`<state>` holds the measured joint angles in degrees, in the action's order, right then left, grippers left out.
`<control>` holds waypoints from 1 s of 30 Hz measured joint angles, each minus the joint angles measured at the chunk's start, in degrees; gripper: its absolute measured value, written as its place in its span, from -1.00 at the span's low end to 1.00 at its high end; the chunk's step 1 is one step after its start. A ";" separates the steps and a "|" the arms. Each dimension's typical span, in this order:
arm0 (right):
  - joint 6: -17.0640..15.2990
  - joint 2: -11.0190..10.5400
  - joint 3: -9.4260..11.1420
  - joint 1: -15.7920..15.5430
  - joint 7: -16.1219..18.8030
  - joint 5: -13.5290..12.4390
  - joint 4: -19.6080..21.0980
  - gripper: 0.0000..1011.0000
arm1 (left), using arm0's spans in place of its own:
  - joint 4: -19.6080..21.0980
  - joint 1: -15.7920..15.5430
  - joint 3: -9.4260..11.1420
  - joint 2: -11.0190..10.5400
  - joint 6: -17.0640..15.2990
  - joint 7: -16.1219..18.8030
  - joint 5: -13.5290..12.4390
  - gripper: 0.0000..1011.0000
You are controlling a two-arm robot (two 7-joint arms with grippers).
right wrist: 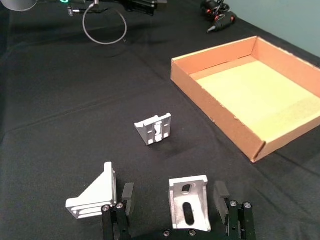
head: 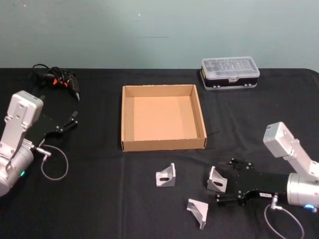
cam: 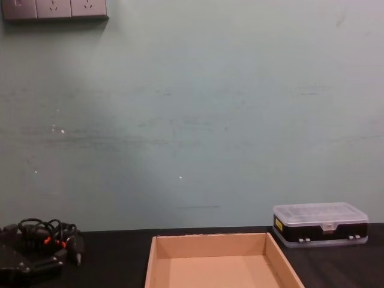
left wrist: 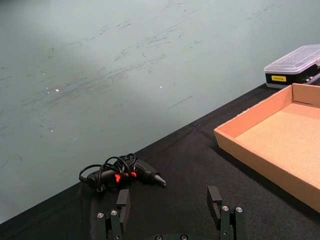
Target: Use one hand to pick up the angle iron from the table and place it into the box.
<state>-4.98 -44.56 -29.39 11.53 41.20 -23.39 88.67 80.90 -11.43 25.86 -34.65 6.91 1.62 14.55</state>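
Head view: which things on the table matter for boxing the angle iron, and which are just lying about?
Job:
- angle iron straddled by the open right gripper
- second angle iron and third angle iron, loose on the table
- box

Lying about:
- black corded tool
- clear-lidded case
- left gripper, idle at the table's left, open
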 joint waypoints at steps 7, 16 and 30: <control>-0.22 1.18 -1.18 1.24 0.55 0.78 -1.78 0.98 | 0.00 0.00 0.00 0.00 0.00 0.00 0.00 1.00; -0.01 2.70 -2.21 2.56 0.74 1.48 -4.34 0.98 | 0.00 0.00 0.00 0.00 0.00 0.00 0.00 1.00; 0.04 2.51 -2.09 2.41 0.72 1.42 -4.04 0.73 | 0.00 0.00 0.00 0.00 0.00 0.00 0.00 1.00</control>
<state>-4.93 -42.05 -31.48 13.94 41.92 -21.97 84.63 80.90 -11.43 25.86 -34.64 6.91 1.62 14.55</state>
